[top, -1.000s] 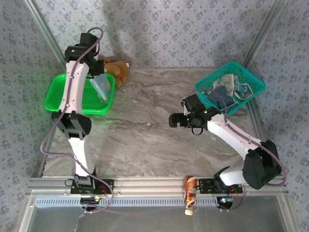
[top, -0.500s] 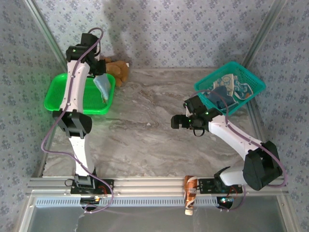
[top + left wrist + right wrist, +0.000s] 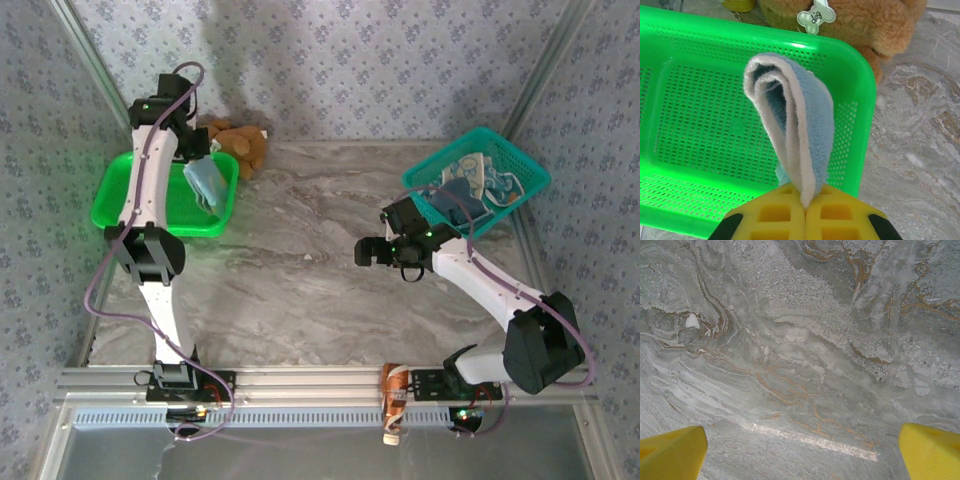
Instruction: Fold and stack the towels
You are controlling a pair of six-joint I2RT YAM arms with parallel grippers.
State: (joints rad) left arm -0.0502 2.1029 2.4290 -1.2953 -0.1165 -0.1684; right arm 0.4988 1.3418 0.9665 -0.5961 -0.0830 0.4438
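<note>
From my left wrist I can read a pale bone-shaped tag [image 3: 815, 16] on the brown plush toy [image 3: 867, 27]: small dark letters, slightly tilted, apparently spelling "dog".

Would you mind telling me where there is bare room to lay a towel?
The table's middle, between green tray and teal basket, is bare. Crowded: towels fill the basket; left gripper dangles a blue towel over the tray.

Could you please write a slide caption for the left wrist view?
Left end effector shut on a folded blue towel over the green basket, plush toy behind.
</note>
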